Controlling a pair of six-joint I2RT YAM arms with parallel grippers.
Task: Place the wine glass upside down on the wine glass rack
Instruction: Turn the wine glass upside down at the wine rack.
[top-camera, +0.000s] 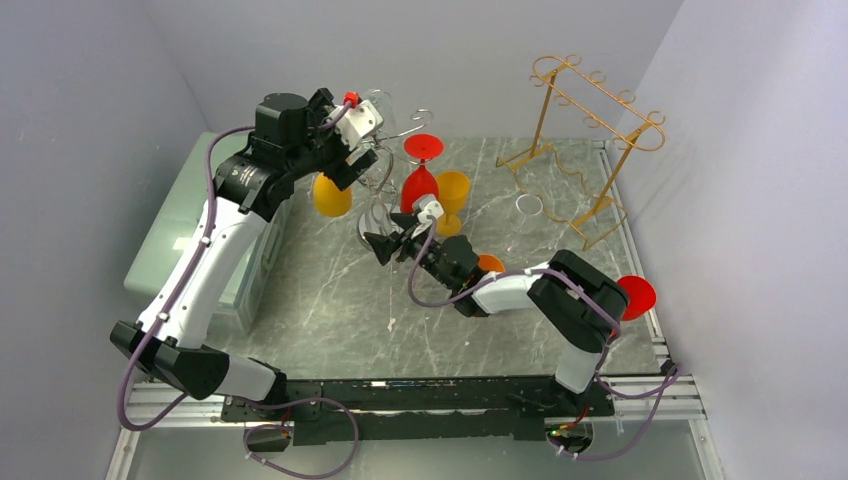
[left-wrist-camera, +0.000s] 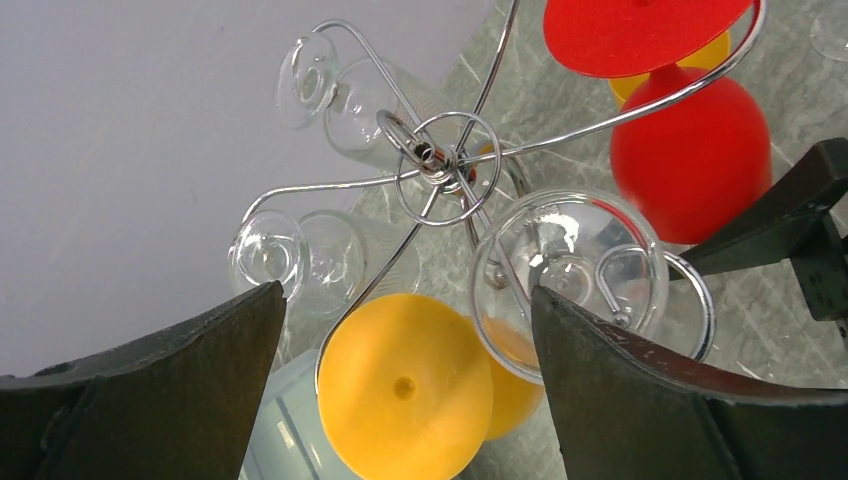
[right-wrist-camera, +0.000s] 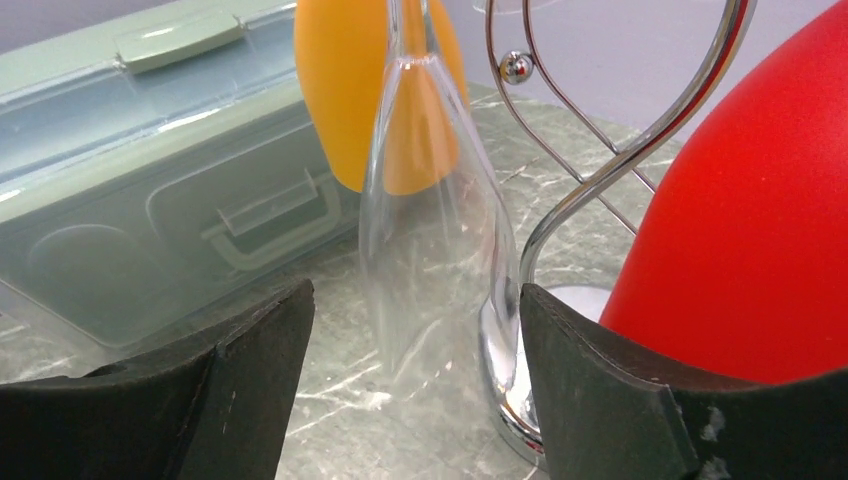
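The chrome wine glass rack (top-camera: 400, 140) stands mid-table with several glasses hanging upside down from its arms. Among them are a red glass (top-camera: 420, 186), a yellow glass (top-camera: 332, 196) and a clear wine glass (top-camera: 372, 222). My left gripper (top-camera: 356, 150) is open and empty above the rack. In the left wrist view (left-wrist-camera: 407, 292) it looks down on the clear glass's foot (left-wrist-camera: 570, 280) and the yellow foot (left-wrist-camera: 405, 385). My right gripper (top-camera: 386, 246) is open low beside the rack. In the right wrist view (right-wrist-camera: 415, 290) the clear glass's bowl (right-wrist-camera: 435, 210) hangs between the fingers, untouched.
A green lidded box (top-camera: 190, 230) sits at the left. A gold rack (top-camera: 590, 130) stands back right, with a clear glass (top-camera: 530, 207) on the table before it. A yellow glass (top-camera: 452, 195) stands behind the right gripper. A red glass (top-camera: 637, 295) stands near the right edge.
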